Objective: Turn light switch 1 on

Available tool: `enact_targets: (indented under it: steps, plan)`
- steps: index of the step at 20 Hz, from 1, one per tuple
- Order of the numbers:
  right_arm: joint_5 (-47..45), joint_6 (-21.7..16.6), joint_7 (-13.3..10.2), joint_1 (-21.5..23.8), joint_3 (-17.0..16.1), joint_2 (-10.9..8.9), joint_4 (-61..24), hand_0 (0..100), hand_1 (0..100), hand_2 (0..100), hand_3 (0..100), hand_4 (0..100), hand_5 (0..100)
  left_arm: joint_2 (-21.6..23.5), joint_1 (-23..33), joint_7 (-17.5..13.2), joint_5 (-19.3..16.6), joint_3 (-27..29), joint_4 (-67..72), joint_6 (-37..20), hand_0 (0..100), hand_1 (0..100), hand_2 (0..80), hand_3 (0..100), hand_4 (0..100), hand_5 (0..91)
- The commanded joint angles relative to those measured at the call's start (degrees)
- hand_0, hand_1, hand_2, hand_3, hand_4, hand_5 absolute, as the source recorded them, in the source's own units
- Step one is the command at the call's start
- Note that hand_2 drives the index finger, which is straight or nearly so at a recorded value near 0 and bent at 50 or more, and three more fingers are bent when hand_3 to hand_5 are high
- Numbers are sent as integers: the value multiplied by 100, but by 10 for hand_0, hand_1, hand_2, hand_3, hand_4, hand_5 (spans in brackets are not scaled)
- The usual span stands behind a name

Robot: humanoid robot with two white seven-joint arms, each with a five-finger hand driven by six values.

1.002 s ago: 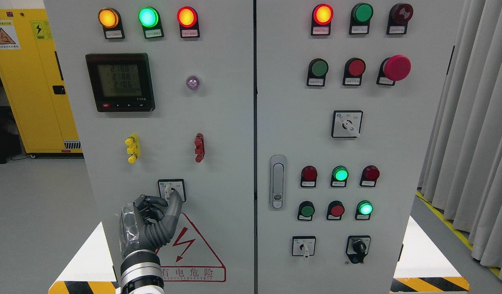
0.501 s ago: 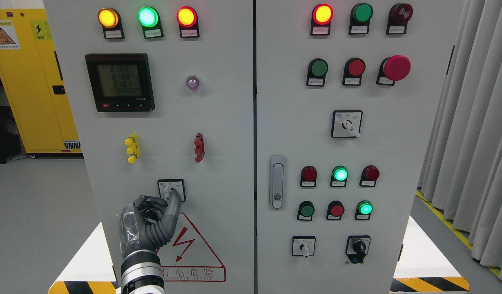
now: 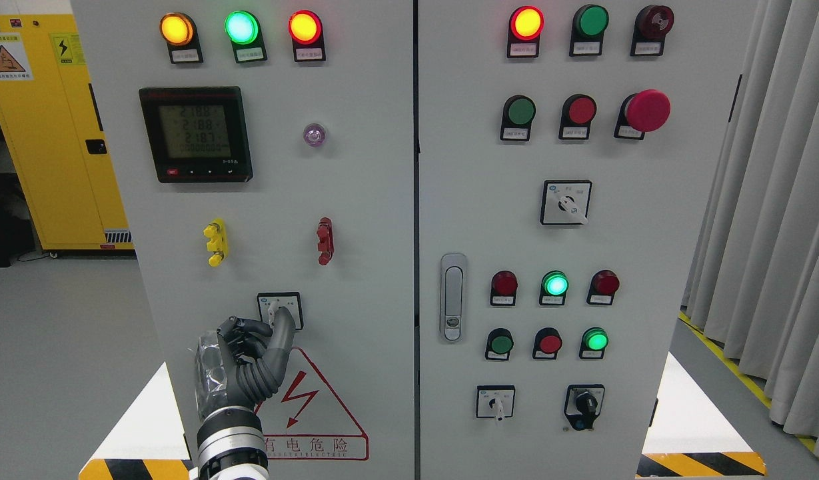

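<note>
A: What are the fingers (image 3: 282, 327) doing at the knob?

B: Two fingers are reaching up to the small white knob (image 3: 274, 311) of the switch (image 3: 280, 310) in the lower left of the frame. One is lying along the knob's right side and looks to be touching it. The others are curling in toward the palm. Whether the thumb is pressing the knob's far side is hidden, so a firm pinch cannot be confirmed.

A: So the left hand (image 3: 246, 357) is partly closing rather than gripping?

B: Probably. It is rising from the bottom edge, left of the middle, and sitting just below the switch plate, over the top of the red warning triangle (image 3: 312, 407).

A: How is the step best done?

B: Judging from this, the hand is needing a fingertip on each side of the knob before twisting. The turn should come from the wrist, with the fingertips staying square to the panel (image 3: 249, 200), or the knob is likely slipping out.

A: And the other arm?

B: The right hand is not showing anywhere in the frame.
</note>
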Motion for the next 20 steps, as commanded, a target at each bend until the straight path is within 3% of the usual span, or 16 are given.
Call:
enact_targets:
  steps: [1, 20]
  plan:
    - [-167, 4, -4, -1, 0, 0, 0, 0, 500, 40, 0, 0, 0, 1, -1, -7, 7, -22, 9, -12, 649, 556, 671, 963, 869, 805]
    - [-167, 4, -4, -1, 0, 0, 0, 0, 500, 40, 0, 0, 0, 1, -1, -16, 24, -66, 18, -12, 725, 505, 676, 969, 876, 809]
